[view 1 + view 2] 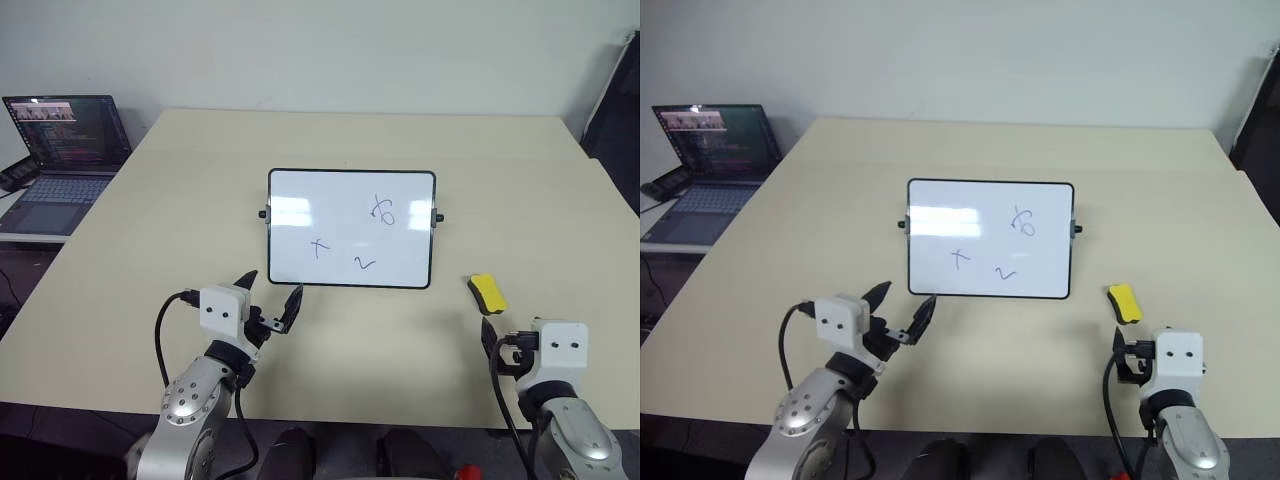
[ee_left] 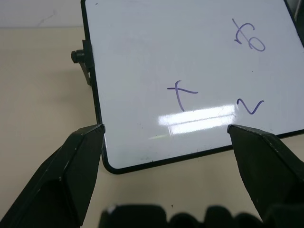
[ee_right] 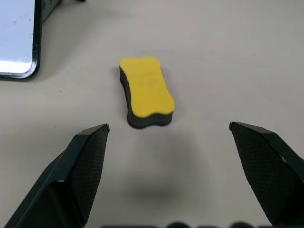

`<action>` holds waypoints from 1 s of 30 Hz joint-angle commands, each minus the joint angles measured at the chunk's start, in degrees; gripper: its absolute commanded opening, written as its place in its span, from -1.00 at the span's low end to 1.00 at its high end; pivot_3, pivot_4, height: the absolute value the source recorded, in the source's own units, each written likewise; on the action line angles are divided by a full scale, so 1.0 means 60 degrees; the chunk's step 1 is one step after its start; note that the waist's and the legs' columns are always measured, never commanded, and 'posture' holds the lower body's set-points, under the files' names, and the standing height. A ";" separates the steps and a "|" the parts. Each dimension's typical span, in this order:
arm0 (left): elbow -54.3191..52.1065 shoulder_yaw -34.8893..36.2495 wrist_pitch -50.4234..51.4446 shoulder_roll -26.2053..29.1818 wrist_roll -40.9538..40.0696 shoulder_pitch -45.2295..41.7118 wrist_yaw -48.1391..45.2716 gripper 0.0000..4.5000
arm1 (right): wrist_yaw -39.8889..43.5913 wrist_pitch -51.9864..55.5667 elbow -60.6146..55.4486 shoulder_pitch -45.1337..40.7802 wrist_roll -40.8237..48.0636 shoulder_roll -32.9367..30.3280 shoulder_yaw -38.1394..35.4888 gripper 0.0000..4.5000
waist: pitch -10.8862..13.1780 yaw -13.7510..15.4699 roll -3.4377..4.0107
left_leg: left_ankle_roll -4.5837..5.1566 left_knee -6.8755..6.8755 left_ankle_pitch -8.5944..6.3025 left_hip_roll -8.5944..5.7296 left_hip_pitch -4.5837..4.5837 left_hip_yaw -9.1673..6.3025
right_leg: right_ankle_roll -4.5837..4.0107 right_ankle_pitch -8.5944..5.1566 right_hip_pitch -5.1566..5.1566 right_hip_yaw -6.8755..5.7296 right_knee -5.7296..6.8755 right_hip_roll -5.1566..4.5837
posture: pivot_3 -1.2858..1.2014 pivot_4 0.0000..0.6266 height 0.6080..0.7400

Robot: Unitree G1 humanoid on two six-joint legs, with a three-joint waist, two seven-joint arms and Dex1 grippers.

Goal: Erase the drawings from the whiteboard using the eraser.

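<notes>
The whiteboard (image 1: 350, 228) stands tilted on the middle of the beige table (image 1: 200, 180). It carries three drawings: a curly loop (image 1: 384, 211), a cross (image 1: 319, 248) and a small tick (image 1: 365, 263). The yellow eraser (image 1: 487, 293) lies flat on the table, right of the board's near right corner. My left gripper (image 1: 272, 286) is open just before the board's near left corner, and its fingers frame that corner in the left wrist view (image 2: 166, 128). My right gripper (image 3: 169, 127) is open, a short way before the eraser (image 3: 145, 90) and not touching it.
An open laptop (image 1: 65, 160) sits on a lower surface off the table's left edge. A dark object (image 1: 615, 100) stands past the far right corner. The table's near edge runs beneath both arms.
</notes>
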 commanded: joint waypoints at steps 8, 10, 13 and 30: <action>-0.0095 -0.0355 -0.0520 -0.0241 0.0015 0.0205 -0.0132 1.00 | 0.0112 0.0376 -0.0744 -0.0211 0.0216 -0.0271 -0.0367 0.98 | 0.0007 0.0003 -0.0013 | 0.0000 0.0003 0.0000 -0.0002 0.0000 0.0000 | 0.0000 0.0000 0.0003 -0.0001 0.0000 0.0000 | 0.03 -0.52 1.00; 0.0133 -0.0258 -0.0692 -0.0210 0.0030 0.0129 -0.0195 1.00 | 0.0113 0.0340 -0.0722 -0.0170 0.0184 -0.0246 -0.0351 0.98 | 0.0007 0.0004 -0.0013 | 0.0000 0.0003 0.0000 -0.0003 0.0000 0.0002 | 0.0000 0.0000 0.0003 -0.0001 0.0000 -0.0001 | 0.03 -0.52 1.00; 0.0442 -0.0039 -0.0936 -0.0137 -0.0003 -0.0041 -0.0290 1.00 | 0.0000 0.0266 -0.0650 -0.0229 0.0098 -0.0131 -0.0224 0.98 | 0.0007 0.0004 -0.0013 | 0.0000 0.0003 0.0000 -0.0003 0.0001 0.0000 | 0.0000 0.0000 0.0003 -0.0002 0.0000 0.0000 | 0.03 -0.52 1.00; 0.1783 0.0152 -0.1675 -0.0068 -0.0004 -0.0934 -0.0640 1.00 | -0.0496 -0.0344 -0.0145 -0.0460 -0.0108 0.0368 0.0191 0.98 | 0.0011 0.0003 -0.0018 | 0.0000 0.0002 0.0000 -0.0003 -0.0001 0.0000 | 0.0000 0.0000 -0.0001 -0.0002 0.0001 -0.0001 | 0.03 -0.52 1.00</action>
